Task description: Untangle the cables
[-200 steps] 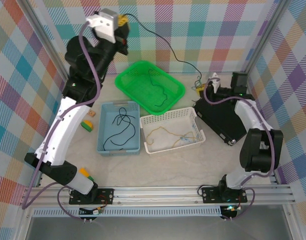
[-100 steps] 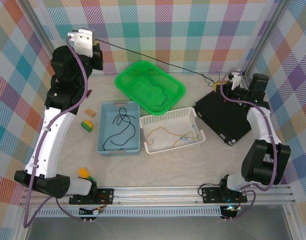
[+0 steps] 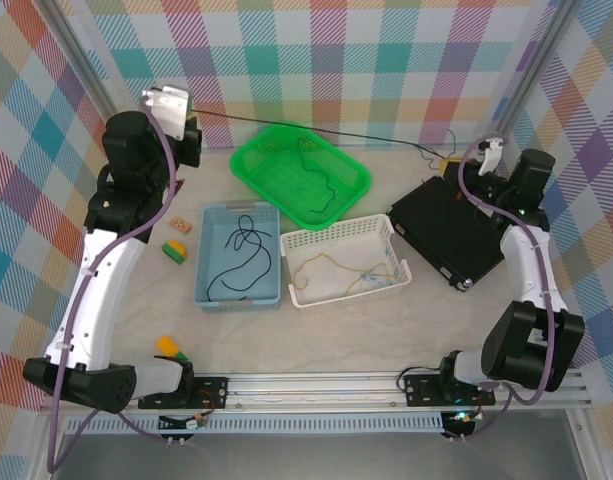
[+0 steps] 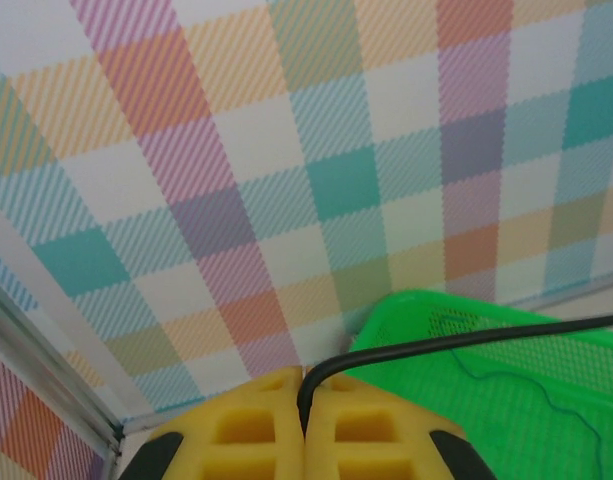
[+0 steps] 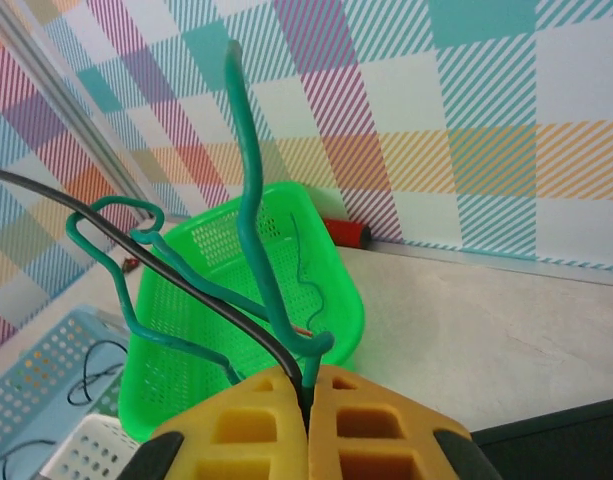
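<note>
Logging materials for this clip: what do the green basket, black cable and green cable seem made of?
Green basket: probably moulded plastic, glossy, with perforated mesh walls. Black cable: smooth sheath, likely rubber or PVC, slight sheen. Green cable: similar sheath, more matte; its held kinks suggest a stiff core.

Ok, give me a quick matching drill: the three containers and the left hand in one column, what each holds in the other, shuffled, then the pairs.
1. green basket
2. blue bin
3. white basket
4. left hand

A. tan-yellow cable lying inside
B. shut on the taut black cable
C. dark green cable lying inside
D. loose black cable lying inside

Pairs: 1-C, 2-D, 3-A, 4-B
</note>
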Robot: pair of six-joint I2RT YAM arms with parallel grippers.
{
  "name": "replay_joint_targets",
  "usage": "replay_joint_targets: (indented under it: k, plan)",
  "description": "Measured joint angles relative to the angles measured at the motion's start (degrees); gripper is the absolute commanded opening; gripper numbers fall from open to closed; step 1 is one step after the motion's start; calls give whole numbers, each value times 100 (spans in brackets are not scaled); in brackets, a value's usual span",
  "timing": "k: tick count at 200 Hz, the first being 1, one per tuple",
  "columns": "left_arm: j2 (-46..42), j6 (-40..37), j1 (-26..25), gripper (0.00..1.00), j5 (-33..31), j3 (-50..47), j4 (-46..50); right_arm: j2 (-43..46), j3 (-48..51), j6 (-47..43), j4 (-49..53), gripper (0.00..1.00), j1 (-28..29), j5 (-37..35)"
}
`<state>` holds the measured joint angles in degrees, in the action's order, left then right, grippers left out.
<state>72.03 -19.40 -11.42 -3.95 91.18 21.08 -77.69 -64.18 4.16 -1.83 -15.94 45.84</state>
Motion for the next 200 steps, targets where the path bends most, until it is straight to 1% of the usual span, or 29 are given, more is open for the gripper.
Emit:
replay_joint_targets:
  k: [19, 43, 69, 76, 86, 96, 106, 114, 122, 143, 155, 171, 187, 200]
  plan:
    - [-120, 4, 98, 0, 511, -260, -2, 63, -136, 455, 42, 0, -37, -4]
    - [-144, 28, 177, 0, 1237, -522, -63, 50, -658, 968, 291, 0, 28, -42]
    - [-136, 55, 186, 12, 2039, -848, -201, 48, -1252, 1375, 358, 0, 304, -118]
    - [-127, 68, 186, 17, 2236, -898, -251, 39, -1392, 1469, 376, 0, 417, -162]
    - [-101, 83, 181, 30, 2463, -935, -348, -11, -1602, 1598, 426, 0, 588, -260]
    - [-63, 175, 181, 44, 2660, -935, -450, -107, -1840, 1731, 498, 0, 737, -374]
    - [-13, 166, 175, 60, 2861, -935, -566, -269, -2135, 1860, 619, 0, 870, -498]
    - [39, 223, 168, 71, 3012, -935, -654, -422, -2385, 1941, 726, 0, 975, -597]
    - [85, 278, 153, 78, 3126, -935, -726, -577, -2612, 1996, 815, 0, 1045, -695]
    - [177, 313, 142, 94, 3346, -933, -852, -949, -3049, 2074, 1045, 0, 1130, -922]
    - [205, 304, 144, 96, 3480, -918, -929, -1115, -3195, 2072, 1141, 0, 1139, -944]
    - [302, 289, 144, 96, 3759, -743, -909, -1285, -3281, 2048, 1158, 0, 1141, -833]
    - [529, 310, 131, 96, 4306, -411, -966, -1377, -3279, 1956, 1180, 0, 1141, -557]
    - [719, 428, 79, 97, 4791, -232, -1217, -1390, -3261, 1849, 1178, 0, 1141, -341]
